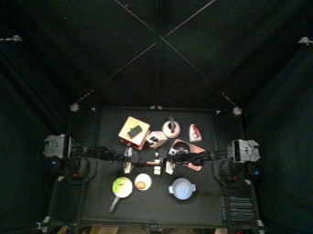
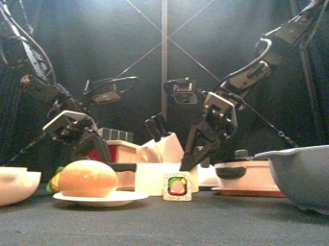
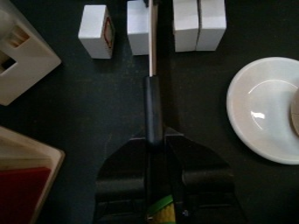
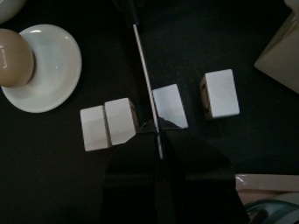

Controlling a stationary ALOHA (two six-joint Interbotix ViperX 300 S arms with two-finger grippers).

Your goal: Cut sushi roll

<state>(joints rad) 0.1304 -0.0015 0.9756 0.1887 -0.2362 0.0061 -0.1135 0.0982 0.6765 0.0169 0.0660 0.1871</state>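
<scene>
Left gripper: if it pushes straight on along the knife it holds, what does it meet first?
Probably the right gripper: the knife in the left gripper already points at it. Its height above the white sushi pieces is unclear.

At the front of the surface (image 2: 232, 229) you see a sushi piece (image 2: 178, 189) standing upright. To its left, a plate (image 2: 100, 199) carries an orange object (image 2: 88, 179). A grey bowl (image 2: 302, 176) sits at right. Both arms hang behind; the right gripper (image 2: 195, 159) points down, apparently gripping a knife.
</scene>
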